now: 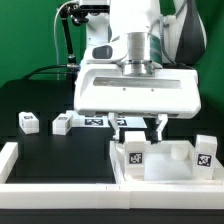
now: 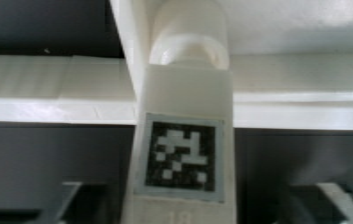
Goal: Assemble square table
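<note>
The gripper (image 2: 191, 205) is standing wide, its blurred dark fingers (image 2: 75, 202) sitting clear on both sides of the upright tagged leg (image 2: 185, 140) in the square table top (image 1: 172, 162), whose side is running off the exterior view's right.

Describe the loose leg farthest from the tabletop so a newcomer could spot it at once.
Start at the white square tabletop low on the exterior view's right, then cross the black table toward that view's left. Two small white tagged legs lie loose there; the one wanted is the outermost leg, farther left than its neighbour.
</note>
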Available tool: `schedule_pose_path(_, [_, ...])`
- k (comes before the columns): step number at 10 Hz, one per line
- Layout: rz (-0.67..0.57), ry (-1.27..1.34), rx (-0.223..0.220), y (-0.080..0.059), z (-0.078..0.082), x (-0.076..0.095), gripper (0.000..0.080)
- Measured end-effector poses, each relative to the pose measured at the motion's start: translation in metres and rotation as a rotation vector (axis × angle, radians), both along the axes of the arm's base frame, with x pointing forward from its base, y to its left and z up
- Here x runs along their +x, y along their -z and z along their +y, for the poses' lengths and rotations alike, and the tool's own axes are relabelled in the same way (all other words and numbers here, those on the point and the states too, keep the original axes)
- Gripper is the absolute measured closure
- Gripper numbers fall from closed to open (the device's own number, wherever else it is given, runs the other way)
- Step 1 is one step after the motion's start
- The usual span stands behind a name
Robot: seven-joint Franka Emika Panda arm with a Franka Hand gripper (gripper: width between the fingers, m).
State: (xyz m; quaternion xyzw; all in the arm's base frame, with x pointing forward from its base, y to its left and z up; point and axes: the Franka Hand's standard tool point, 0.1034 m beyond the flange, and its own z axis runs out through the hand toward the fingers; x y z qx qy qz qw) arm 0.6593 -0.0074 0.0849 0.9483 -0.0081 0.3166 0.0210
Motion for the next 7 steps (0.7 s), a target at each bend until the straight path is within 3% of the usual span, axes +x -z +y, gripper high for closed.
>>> schedule_pose_path(1, [0.0, 0.0, 0.0, 0.0, -0.0001, 0.0, 0.0284])
schedule_pose_path(2, [0.0, 0.0, 0.0, 0.0, -0.0001, 0.0, 0.0169])
schedule_pose_path(7, [0.0, 0.0, 0.0, 0.0, -0.0002, 0.0, 0.0151])
